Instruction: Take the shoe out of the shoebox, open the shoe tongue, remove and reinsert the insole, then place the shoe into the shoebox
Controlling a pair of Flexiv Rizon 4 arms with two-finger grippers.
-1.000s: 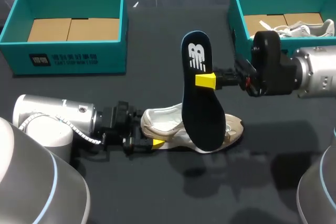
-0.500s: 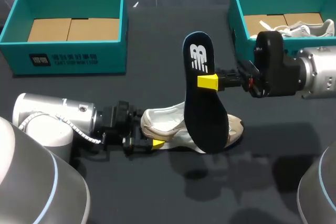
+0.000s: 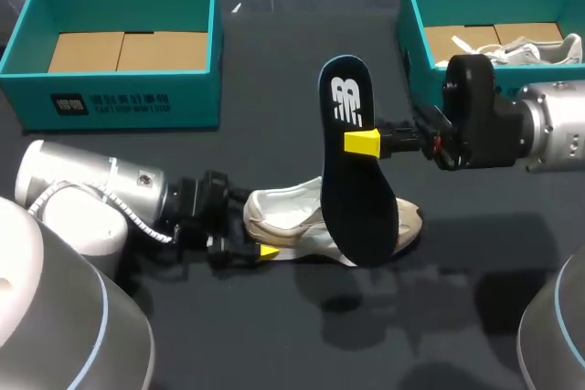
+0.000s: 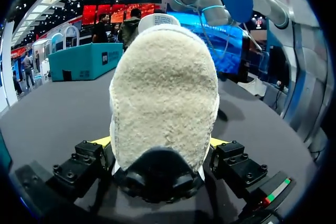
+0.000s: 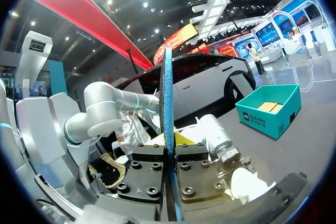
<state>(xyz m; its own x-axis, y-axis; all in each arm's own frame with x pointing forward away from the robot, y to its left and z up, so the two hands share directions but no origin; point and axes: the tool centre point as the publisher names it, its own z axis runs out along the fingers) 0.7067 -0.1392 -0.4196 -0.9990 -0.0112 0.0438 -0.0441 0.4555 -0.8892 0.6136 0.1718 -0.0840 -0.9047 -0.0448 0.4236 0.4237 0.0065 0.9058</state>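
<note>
Head view: the right gripper (image 3: 363,142) pinches the insole (image 3: 358,207) upright between its fingers, the left gripper (image 3: 257,237) clamps the shoe (image 3: 297,215) by its heel, so feeding the insole in toe-first with the heel braced seems best.

A cream shoe (image 3: 291,216) is lying on the dark surface (image 3: 274,335). Its dark blue insole (image 3: 355,184) is hanging nearly upright over its toe end. An open teal shoebox (image 3: 416,29) is sitting behind, at the right.
</note>
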